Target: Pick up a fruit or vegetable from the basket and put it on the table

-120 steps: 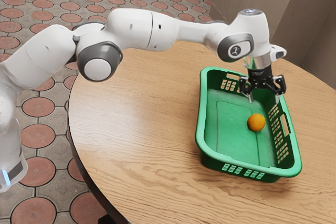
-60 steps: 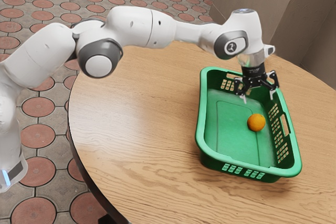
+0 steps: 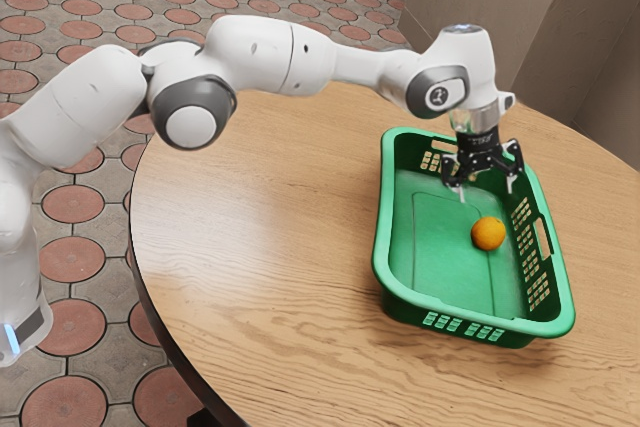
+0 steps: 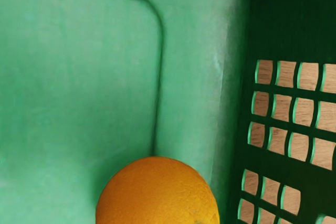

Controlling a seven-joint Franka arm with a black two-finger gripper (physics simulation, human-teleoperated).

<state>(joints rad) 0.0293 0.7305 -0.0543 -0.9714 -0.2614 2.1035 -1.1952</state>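
Exterior view: count one arm (image 3: 265,52), extending from the view's left, and one gripper (image 3: 486,190) at the upper right of the frame, its two fingers spread apart above the far part of one green basket (image 3: 382,217). Find one orange (image 3: 488,234) right of centre, on the basket floor (image 3: 430,247), lower in the frame than the fingertips and near the slotted wall (image 3: 524,247) on the view's right. Count one round wooden table (image 3: 250,247) under the basket. Trace a raised rim around the basket and a curved table edge at the left. Note more room beside the orange toward the view's left than toward its right.

Wrist view: see one orange close beneath the hand, partly cut off. Follow one groove (image 4: 159,51) up to it. Note a narrow strip between orange and slotted wall, with a wide stretch of floor on the opposite side.
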